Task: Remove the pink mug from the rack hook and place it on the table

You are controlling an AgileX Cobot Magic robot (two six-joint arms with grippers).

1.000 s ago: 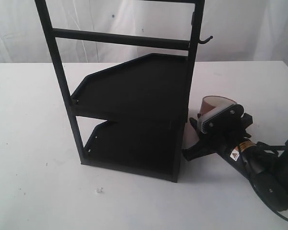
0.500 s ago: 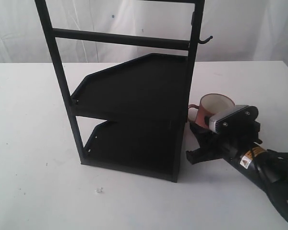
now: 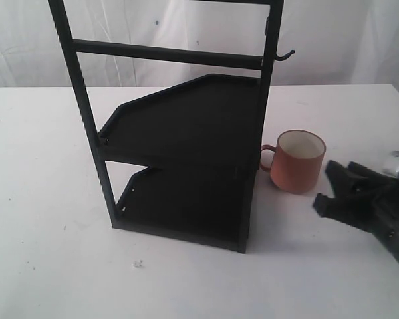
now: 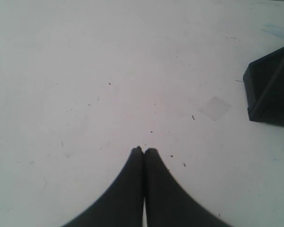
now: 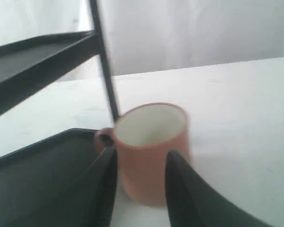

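Observation:
The pink mug (image 3: pixel 298 174) stands upright on the white table (image 3: pixel 46 199), right of the black rack (image 3: pixel 186 126), with its handle toward the rack's post. High on that post the rack hook (image 3: pixel 286 54) is bare. My right gripper (image 3: pixel 326 185) is open just right of the mug and apart from it. In the right wrist view the mug (image 5: pixel 151 151) shows between and beyond the spread fingers of the right gripper (image 5: pixel 142 153). My left gripper (image 4: pixel 144 150) is shut on nothing over bare table and is out of the exterior view.
The rack's two flat shelves and crossbar fill the middle of the table. A corner of the rack's base (image 4: pixel 272 90) shows in the left wrist view. A small white scrap (image 3: pixel 137 264) lies in front of the rack.
My right gripper has let go of the mug and drawn back to the right. The mug now stands upright beside the rack.

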